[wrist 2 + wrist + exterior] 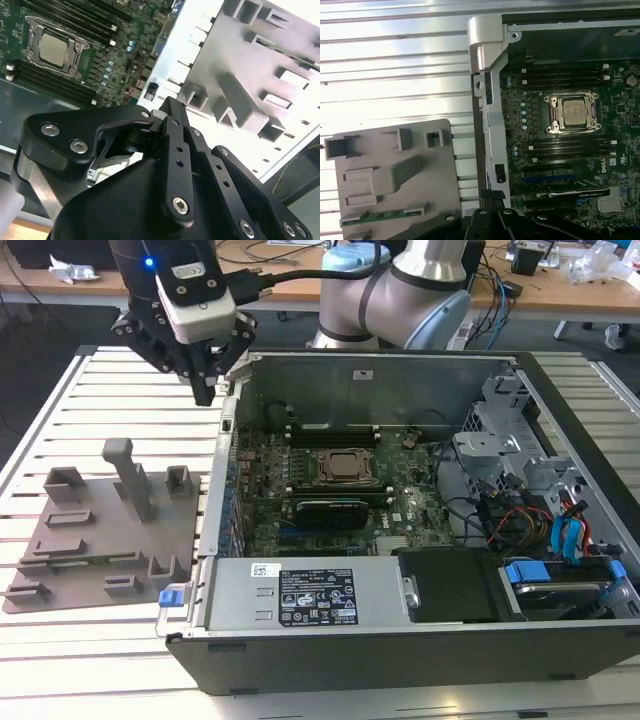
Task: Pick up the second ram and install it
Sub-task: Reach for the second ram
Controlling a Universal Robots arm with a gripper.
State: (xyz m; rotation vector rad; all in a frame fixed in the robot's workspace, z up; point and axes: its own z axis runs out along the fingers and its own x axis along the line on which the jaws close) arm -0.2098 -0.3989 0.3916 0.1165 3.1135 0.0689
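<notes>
The second ram [385, 216] is a thin green stick lying in a slot along one edge of the grey plastic plate [395, 170]. That plate [100, 540] rests on the slatted table at the exterior view's left. My gripper [207, 390] hangs high above the table, between the plate and the back corner of the open computer case [380, 370]. Its black fingers [172, 112] meet at a point and carry nothing. In the first wrist view the gripper [492, 199] sits over the case's side wall, apart from the ram. The motherboard's dark memory slots [565, 76] flank the processor socket [571, 113].
Several upright blocks [135, 480] rise from the grey plate. A black expansion card [325, 510] sits on the motherboard below the socket. A power supply [310, 605], drive cages and cables [520, 510] crowd the case's near and right sides. Desks with clutter stand behind.
</notes>
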